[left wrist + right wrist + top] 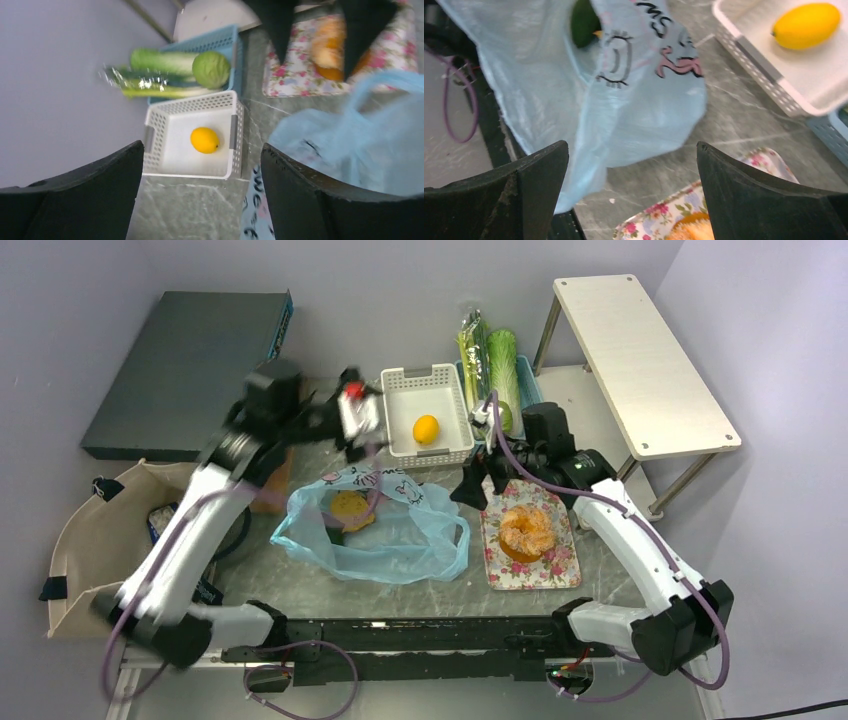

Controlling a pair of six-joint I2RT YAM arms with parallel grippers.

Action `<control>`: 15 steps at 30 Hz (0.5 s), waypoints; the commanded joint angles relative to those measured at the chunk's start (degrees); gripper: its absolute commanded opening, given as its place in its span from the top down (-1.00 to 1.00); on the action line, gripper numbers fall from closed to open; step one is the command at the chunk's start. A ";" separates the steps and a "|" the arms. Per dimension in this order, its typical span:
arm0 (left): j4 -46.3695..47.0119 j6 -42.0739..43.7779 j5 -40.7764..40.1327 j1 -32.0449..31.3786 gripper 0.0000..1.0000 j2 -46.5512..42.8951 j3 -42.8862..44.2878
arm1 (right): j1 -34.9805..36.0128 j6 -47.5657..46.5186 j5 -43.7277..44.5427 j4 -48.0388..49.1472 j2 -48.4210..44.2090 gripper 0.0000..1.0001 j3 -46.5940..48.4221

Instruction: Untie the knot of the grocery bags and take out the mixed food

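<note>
Both the left tool (202, 147) and the right tool (631, 145) hang released and empty above the worktop (300, 585), apparently because the light-blue bag (400, 530) between them lies slack and open-mouthed, its avocado (585, 20) inside awaiting removal.

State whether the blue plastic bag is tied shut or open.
Open: the blue bag shows no knot; one handle lies as a loose loop.

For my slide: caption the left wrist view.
Open left gripper facing white basket with a lemon, light-blue bag alongside.
</note>
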 commanded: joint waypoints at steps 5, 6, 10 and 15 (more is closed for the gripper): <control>-21.18 27.93 1.75 -4.89 -0.10 -18.98 -22.35 | 7.02 -0.85 0.69 -0.62 -0.12 -1.00 -0.55; -20.89 27.81 -1.26 -6.59 -0.04 -19.32 -24.93 | 7.80 -0.97 1.28 -0.47 0.19 -1.00 -1.04; -18.86 26.24 -12.02 -11.66 0.10 -16.50 -29.04 | 9.43 -1.84 2.69 0.15 1.42 -0.99 -2.68; -16.85 27.77 -24.47 -13.47 0.15 -10.39 -33.25 | 10.48 -2.33 2.49 1.21 1.95 -0.95 -4.60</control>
